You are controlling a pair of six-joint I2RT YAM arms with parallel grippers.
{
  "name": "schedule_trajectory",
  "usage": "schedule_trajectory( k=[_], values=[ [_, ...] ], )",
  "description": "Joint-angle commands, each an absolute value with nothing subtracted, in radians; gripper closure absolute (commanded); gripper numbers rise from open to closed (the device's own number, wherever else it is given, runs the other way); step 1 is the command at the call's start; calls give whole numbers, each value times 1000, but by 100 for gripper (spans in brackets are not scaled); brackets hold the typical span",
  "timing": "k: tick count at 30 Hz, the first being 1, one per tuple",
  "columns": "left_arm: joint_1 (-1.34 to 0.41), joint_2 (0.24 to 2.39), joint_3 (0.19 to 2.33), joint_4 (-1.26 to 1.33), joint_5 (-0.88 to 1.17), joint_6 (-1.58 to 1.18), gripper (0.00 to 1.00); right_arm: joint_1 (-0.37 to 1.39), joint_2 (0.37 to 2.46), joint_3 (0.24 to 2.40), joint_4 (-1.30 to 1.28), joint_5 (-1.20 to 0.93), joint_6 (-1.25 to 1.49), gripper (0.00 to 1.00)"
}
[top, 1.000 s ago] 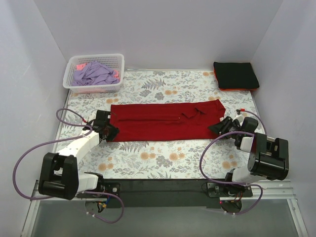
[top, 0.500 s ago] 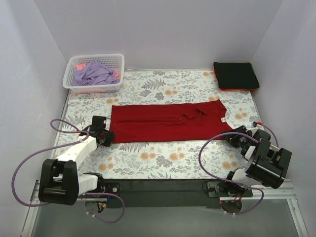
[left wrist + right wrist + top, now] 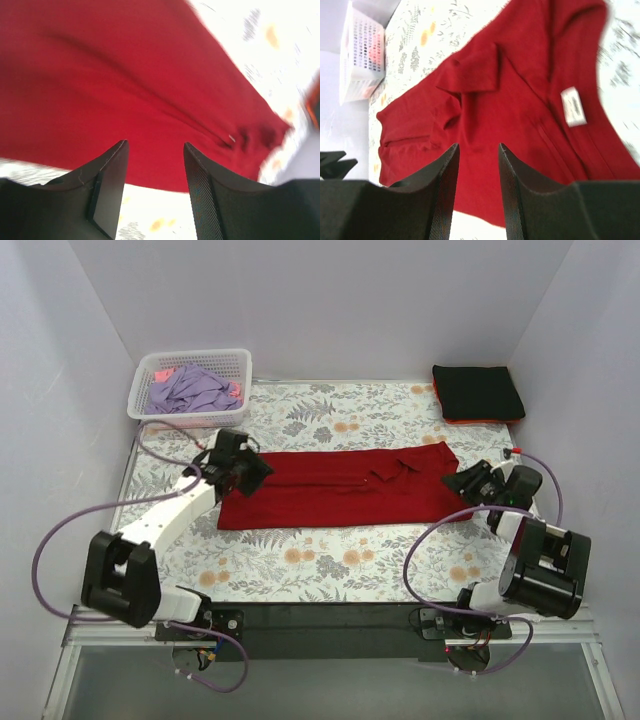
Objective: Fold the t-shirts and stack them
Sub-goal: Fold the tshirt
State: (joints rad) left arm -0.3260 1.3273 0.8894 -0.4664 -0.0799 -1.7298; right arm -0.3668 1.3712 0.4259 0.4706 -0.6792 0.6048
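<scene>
My left gripper (image 3: 249, 468) now moved up over the red t-shirt (image 3: 340, 490) hem end, jaws spread, empty, right gripper (image 3: 464, 481) back beside collar, likewise spread.

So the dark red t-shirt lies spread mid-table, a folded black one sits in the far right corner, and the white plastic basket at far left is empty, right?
Not empty: the top view shows the white plastic lattice basket holding crumpled lavender and pink garments. The deep-red t-shirt is folded lengthwise into a strip, not spread; the folded black t-shirt is as you said.
</scene>
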Motion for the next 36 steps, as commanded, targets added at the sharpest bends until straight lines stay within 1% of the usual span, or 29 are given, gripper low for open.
schedule_trajectory(
  k=[1, 3, 4, 6, 8, 14, 15, 19, 29, 36],
  values=[
    [-437, 1472, 1021, -391, 15, -1736, 55, -296, 1452, 540, 472, -673, 621, 56],
    [-504, 1543, 1128, -365, 37, -1735, 56, -272, 1524, 577, 472, -673, 627, 56],
    [-524, 1616, 1167, -359, 41, -1739, 57, -253, 1546, 597, 474, -678, 630, 57],
    [-586, 1687, 1224, -328, 48, -1746, 59, -238, 1597, 632, 479, -672, 632, 57],
    [-630, 1791, 1316, -310, 67, -1747, 60, -218, 1618, 647, 482, -660, 627, 57],
    [-721, 1995, 1572, -307, 84, -1746, 61, -198, 1677, 703, 488, -655, 627, 57],
    [-730, 2043, 1592, -308, 84, -1750, 61, -198, 1687, 707, 486, -653, 626, 57],
    [-755, 2121, 1654, -308, 75, -1775, 61, -195, 1713, 729, 491, -658, 626, 57],
    [-784, 2265, 1744, -295, 41, -1801, 62, -187, 1761, 747, 500, -644, 623, 57],
    [-796, 2289, 1761, -273, 46, -1815, 62, -184, 1787, 759, 508, -643, 624, 57]
  ],
)
